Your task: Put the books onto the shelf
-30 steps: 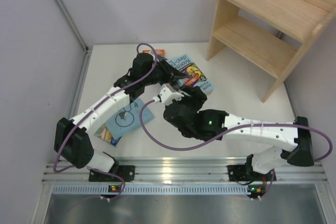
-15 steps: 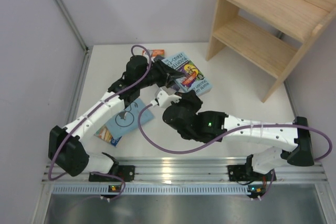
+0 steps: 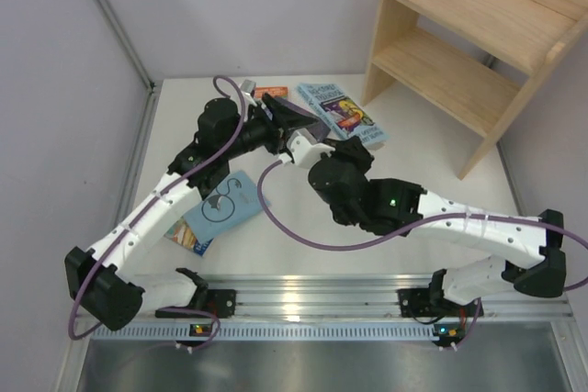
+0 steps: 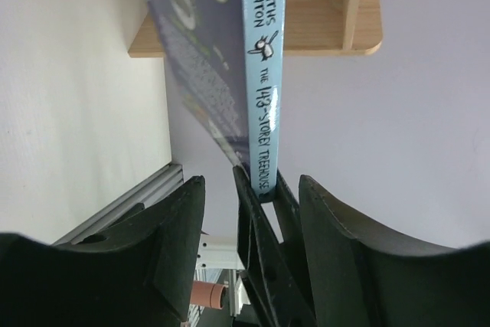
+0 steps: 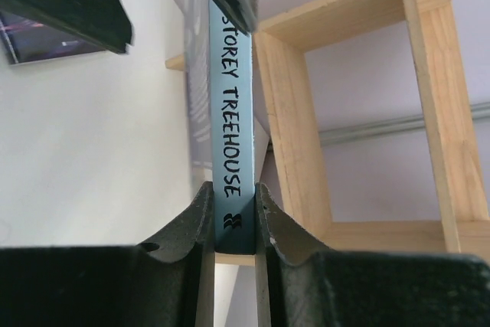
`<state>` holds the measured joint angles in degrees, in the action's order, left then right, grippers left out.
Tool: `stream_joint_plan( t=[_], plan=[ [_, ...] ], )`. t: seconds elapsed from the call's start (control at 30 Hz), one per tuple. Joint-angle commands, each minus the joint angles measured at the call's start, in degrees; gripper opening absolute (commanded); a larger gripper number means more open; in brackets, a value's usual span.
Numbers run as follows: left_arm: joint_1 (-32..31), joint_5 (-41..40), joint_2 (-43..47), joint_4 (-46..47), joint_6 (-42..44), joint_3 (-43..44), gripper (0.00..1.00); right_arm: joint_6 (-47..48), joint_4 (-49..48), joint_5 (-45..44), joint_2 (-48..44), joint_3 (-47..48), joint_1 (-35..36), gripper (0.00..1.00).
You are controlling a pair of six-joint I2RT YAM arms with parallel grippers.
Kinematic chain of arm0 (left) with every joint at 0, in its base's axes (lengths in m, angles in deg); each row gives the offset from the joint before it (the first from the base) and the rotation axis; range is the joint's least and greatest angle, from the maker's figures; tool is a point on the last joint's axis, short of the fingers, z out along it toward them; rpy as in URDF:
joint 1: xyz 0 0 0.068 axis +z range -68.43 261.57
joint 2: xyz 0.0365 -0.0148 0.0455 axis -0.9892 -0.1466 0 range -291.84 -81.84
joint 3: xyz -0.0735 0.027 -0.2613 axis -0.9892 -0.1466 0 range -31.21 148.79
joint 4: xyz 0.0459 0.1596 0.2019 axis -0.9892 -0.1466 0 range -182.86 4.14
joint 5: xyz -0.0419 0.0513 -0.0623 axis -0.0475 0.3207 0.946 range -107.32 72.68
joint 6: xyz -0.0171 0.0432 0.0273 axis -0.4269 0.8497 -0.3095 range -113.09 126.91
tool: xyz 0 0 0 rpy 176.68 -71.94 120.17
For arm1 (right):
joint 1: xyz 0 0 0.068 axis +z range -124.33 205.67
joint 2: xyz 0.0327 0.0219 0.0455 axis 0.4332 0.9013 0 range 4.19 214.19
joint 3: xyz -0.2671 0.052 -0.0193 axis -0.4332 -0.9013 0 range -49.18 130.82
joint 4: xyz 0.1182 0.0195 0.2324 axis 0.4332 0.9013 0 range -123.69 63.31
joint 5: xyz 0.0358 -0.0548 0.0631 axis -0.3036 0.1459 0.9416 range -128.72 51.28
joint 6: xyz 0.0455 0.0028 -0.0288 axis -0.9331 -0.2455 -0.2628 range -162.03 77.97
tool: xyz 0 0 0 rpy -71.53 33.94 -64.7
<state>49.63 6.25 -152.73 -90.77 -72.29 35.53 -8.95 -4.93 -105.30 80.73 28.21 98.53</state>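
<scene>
A blue illustrated book (image 3: 345,111) is held off the table by its spine (image 5: 230,105), with my right gripper (image 5: 233,189) shut on it. My left gripper (image 4: 251,189) stands open around the same end of the spine (image 4: 265,74), its fingers (image 4: 172,227) clear of the book. In the top view both grippers meet mid-table, left gripper (image 3: 283,118) and right gripper (image 3: 310,135). The wooden shelf (image 3: 469,34) stands at the back right. A light-blue book (image 3: 226,203) lies over another colourful book (image 3: 183,235) at the left. An orange book (image 3: 271,91) lies at the back.
White walls close in the table at the left and back. A metal rail (image 3: 322,296) runs along the near edge by the arm bases. A dark purple cover (image 5: 42,42) lies on the table beside the held book.
The right gripper has shut on the blue illustrated book and the left gripper has let go and opened. The book has shifted right, toward the shelf.
</scene>
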Motion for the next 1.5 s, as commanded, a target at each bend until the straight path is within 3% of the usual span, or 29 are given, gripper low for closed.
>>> stream_joint_plan(
  t=[0.0,0.2,0.33,0.37,0.4,0.43,0.53,0.73,0.9,0.97,1.1,1.4,1.47],
  plan=[
    [1.0,1.21,2.07,1.22,0.62,2.25,0.58,3.39,-4.41,-2.59,-4.28,3.91,-1.49,0.0],
    [2.5,-0.62,3.3,-4.13,4.75,4.71,0.63,7.34,-5.63,-1.0,-5.78,4.79,-3.86,0.0],
    [5.39,-0.82,4.88,-7.92,8.53,4.19,0.71,17.5,-12.63,-0.83,-6.13,8.3,-6.41,0.0],
    [7.32,0.06,5.84,-7.32,8.19,2.1,0.76,19.98,-15.19,-0.82,-6.48,8.83,-7.11,0.0],
    [8.2,1.03,6.38,-6.44,7.92,1.03,0.91,22.7,-17.91,-0.48,-6.74,9.27,-8.42,0.0],
    [9.34,2.34,6.9,-5.13,7.75,-0.02,0.98,28.99,-24.47,0.05,-7.18,9.71,-8.96,0.0],
    [9.8,3.23,7.87,-5.02,10.63,-1.96,0.99,39.29,-34.42,3.56,-7.45,12.07,-12.56,0.0],
    [9.71,3.58,9.54,-8.63,16.79,-4.77,0.99,44.43,-36.22,13.13,-4.55,22.27,-23.8,0.0],
    [9.71,4.37,11.13,-6.1,16.89,-10.04,0.99,42.78,-33.68,26.23,-1.39,26.93,-39.44,0.0],
    [9.8,4.9,10.95,-5.12,16.53,-11.36,0.99,37.78,-30.44,30.96,1.42,31.41,-45.14,0.0],
    [9.79,5.61,10.07,-4.5,17.93,-11.63,0.99,31.62,-27.28,40.19,4.06,31.6,-52.36,0.0],
    [9.8,7.18,7.97,-1.96,19.0,-12.6,0.99,24.86,-23.48,46.55,11.17,32.21,-60.55,0.0],
    [9.79,8.67,6.57,-0.55,18.38,-13.21,0.99,22.92,-17.87,47.16,12.5,37.21,-60.73,0.06]
  ],
)
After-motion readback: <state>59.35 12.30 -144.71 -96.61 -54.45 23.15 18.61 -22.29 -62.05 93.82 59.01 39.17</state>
